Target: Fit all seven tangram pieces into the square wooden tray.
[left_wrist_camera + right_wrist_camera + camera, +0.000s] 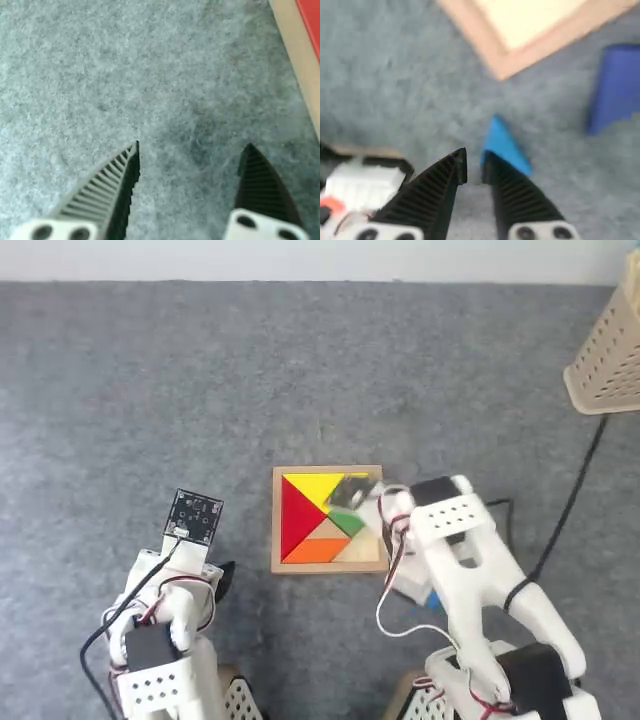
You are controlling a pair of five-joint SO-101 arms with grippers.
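Blue triangle (504, 147) lies on the carpet (200, 390) just off the near right corner of the tray (277, 525), touching one tip of the right gripper (474, 152), whose jaws stand almost together. They should spread to straddle it before closing. The left gripper (192, 145) hangs with jaws apart.

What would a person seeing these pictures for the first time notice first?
The square wooden tray in the middle of the grey carpet draws the eye, with a red triangle and a yellow triangle bright inside it. Beside the tray, the right gripper is close to a light blue triangle, and a dark blue piece lies farther off.
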